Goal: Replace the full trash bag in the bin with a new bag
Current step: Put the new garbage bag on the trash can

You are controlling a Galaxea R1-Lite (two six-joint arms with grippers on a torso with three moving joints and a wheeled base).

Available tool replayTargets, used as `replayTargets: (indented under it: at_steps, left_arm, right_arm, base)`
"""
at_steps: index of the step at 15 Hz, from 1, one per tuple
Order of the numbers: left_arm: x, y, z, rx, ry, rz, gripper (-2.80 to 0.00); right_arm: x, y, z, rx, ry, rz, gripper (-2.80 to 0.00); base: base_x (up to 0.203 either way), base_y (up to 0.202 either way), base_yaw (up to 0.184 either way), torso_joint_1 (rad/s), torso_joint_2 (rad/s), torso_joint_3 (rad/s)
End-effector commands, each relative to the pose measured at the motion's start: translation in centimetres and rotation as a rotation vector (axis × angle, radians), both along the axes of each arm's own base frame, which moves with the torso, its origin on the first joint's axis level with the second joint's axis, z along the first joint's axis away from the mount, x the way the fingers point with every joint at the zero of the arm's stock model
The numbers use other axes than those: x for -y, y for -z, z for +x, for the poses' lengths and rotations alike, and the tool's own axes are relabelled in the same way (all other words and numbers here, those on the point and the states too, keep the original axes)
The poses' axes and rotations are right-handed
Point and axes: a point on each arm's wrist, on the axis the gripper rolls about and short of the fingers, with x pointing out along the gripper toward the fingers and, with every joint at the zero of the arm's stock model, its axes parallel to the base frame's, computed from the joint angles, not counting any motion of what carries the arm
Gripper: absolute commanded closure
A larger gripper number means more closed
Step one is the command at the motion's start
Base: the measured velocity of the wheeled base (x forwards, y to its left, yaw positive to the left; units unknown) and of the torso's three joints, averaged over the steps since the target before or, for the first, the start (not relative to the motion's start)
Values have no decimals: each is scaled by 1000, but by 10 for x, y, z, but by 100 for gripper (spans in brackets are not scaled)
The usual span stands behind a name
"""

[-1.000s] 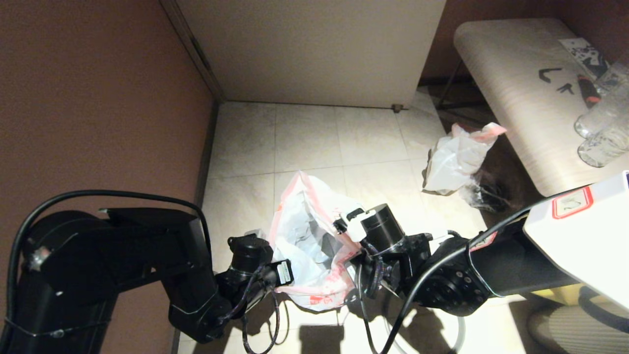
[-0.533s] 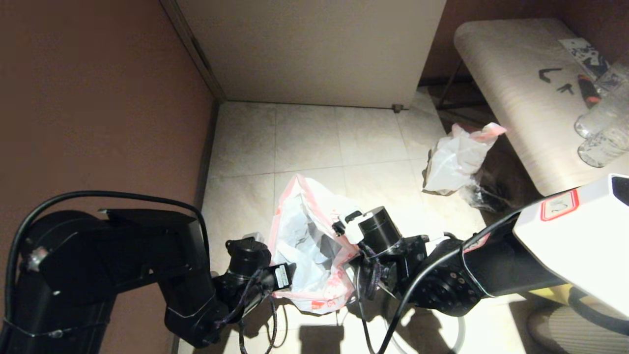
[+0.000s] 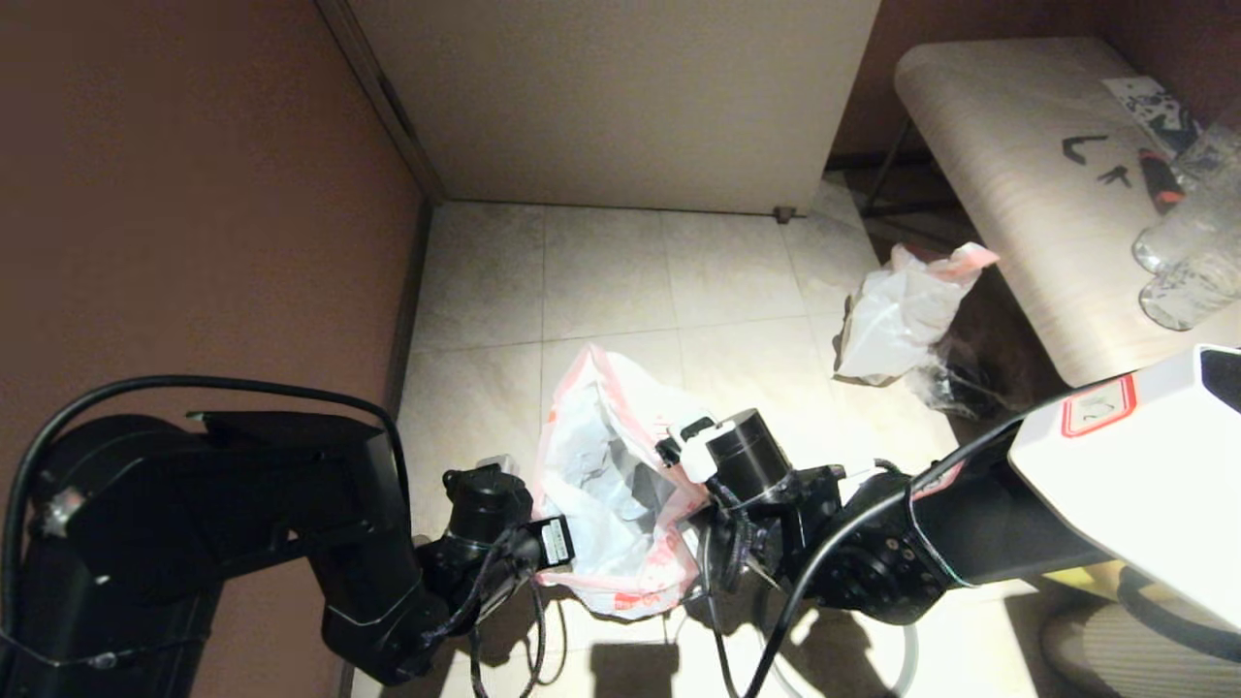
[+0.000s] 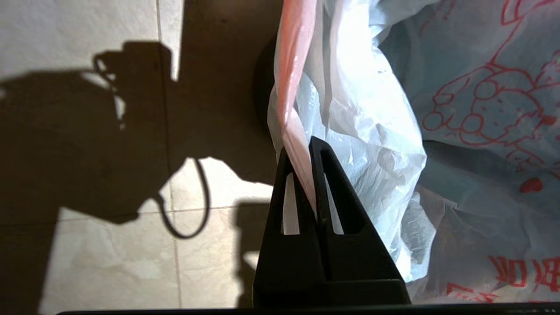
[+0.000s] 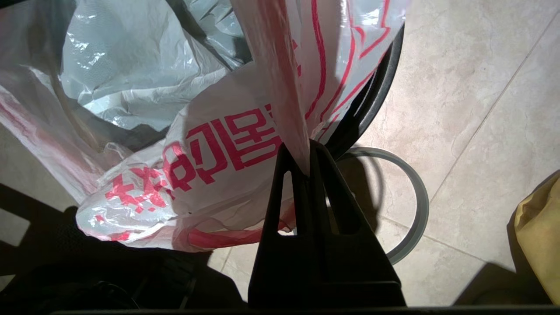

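The new bag (image 3: pixel 606 485), translucent white with a red cartoon outline (image 4: pixel 477 105) and red lettering (image 5: pixel 218 148), hangs stretched between my two wrists over the bin. My left gripper (image 4: pixel 302 146) is shut on its pink top edge (image 4: pixel 291 65). On the opposite side, my right gripper (image 5: pixel 304 148) is shut on another fold of that bag. Of the black bin (image 5: pixel 376 83) only part of the wall shows behind the bag. Its grey ring (image 5: pixel 418 210) lies on the floor tiles beside it. The full trash bag (image 3: pixel 902 310) sits on the floor by the table.
A brown wall runs close along the left and a pale cabinet (image 3: pixel 620 97) closes the back. A light table (image 3: pixel 1028 194) with clear bottles (image 3: pixel 1188 262) stands at the right, with a small clear wrinkled bag (image 3: pixel 945 383) under its edge. A yellow tote (image 5: pixel 538 227) lies near the ring.
The right arm has held nearly still and the bag's mouth between the wrists looks about the same. The left wrist has barely moved.
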Motion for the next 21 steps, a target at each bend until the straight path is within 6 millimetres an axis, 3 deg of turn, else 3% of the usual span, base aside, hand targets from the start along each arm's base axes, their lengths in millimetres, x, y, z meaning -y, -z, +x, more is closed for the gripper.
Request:
replayTargets:
  at_steps: [1,8,13,15,17,21]
  left_arm:
    - [0,0,0,1,-3,-3,0]
    - [-3,-10,-9,90,11,-37,0]
    - [-4,-24,-14,131,21,-59,0]
    - [6,-32,-6,178,53,-69,0]
    - [15,-38,5,209,100,-14,0]
    - [11,-64,36,248,57,26,0]
  right_arm:
    - [0,1,0,-1,0,-2,0]
    - [11,-18,-8,19,11,20,0]
    - [26,1,-23,-39,37,-33,0]
    - [27,-7,-14,-18,62,-1,0]
    - [27,-26,6,35,84,68,0]
    - [31,-29,42,123,76,188,0]
  base:
    - [0,0,0,0,0,0]
    - [0,0,0,0,0,0]
    - [0,0,0,0,0,0]
    - [0,0,0,0,0,0]
    - [0,0,0,0,0,0]
    - [0,0,0,0,0,0]
